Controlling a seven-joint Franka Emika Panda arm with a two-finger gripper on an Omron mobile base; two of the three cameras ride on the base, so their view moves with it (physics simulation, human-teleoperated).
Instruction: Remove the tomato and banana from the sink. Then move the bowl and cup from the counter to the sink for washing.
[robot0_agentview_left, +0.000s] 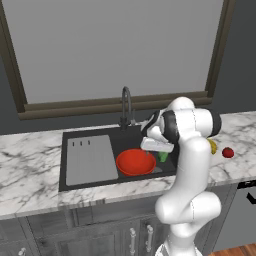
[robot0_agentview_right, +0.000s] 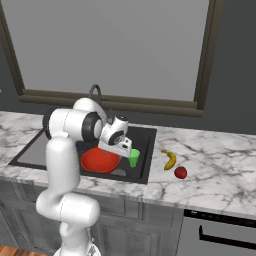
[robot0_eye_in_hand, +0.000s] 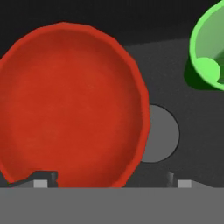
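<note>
Now the gripper hangs above the sink, jaws spread wide and holding nothing.
Below it, toward one fingertip, sits the bowl; the cup stands past the other, upright in the basin, apart from the bowl. The banana and tomato lie well off to the gripper's right on the counter, near each other.

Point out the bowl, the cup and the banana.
bowl (robot0_agentview_right: 100, 160), right base view, on its red inner floor.
cup (robot0_agentview_right: 134, 157), right base view, on its green side wall.
banana (robot0_agentview_right: 170, 160), right base view, on the middle of its yellow curve.
</note>
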